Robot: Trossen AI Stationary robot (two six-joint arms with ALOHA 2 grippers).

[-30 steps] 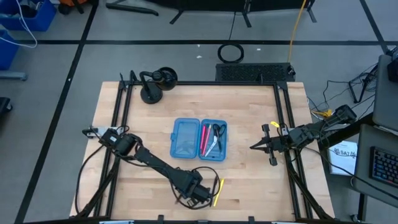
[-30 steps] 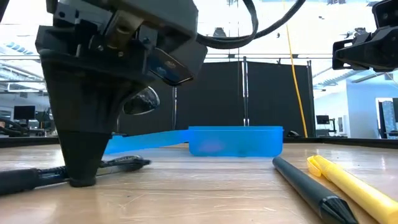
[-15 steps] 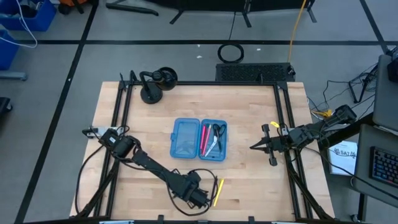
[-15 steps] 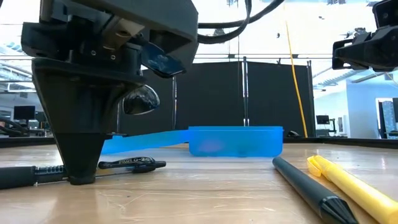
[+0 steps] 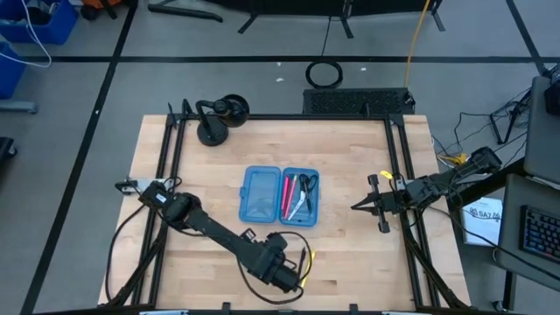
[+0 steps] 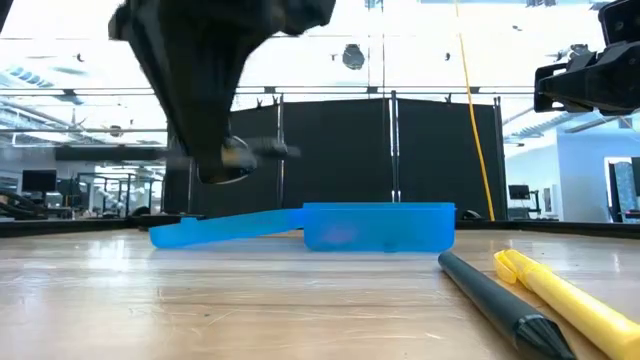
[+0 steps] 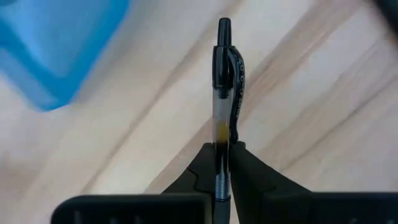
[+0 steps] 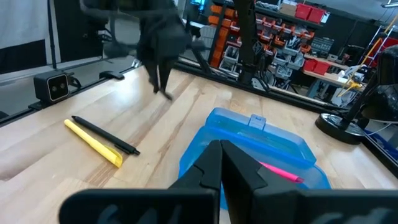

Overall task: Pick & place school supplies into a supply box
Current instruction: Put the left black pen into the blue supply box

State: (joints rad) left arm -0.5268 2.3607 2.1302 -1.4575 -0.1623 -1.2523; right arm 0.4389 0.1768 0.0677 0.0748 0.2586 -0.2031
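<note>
The left gripper (image 7: 222,163) has its fingers (image 7: 202,168) clamped on a black pen (image 7: 222,81), which is lifted clear of the tabletop (image 7: 311,106). The supply box (image 5: 281,196) lies open ahead of these fingers, with the pink pen (image 5: 287,192) and the scissors (image 5: 305,186) in its right half.

Carry the pen level. Align it lengthwise with the tray before release. Clear the near wall of the box.

A yellow marker (image 6: 565,298) and a dark pen (image 6: 495,295) lie just beside the fingers; lift clear of them.

The right gripper (image 5: 357,206) waits well apart with its fingers shut and empty.
</note>
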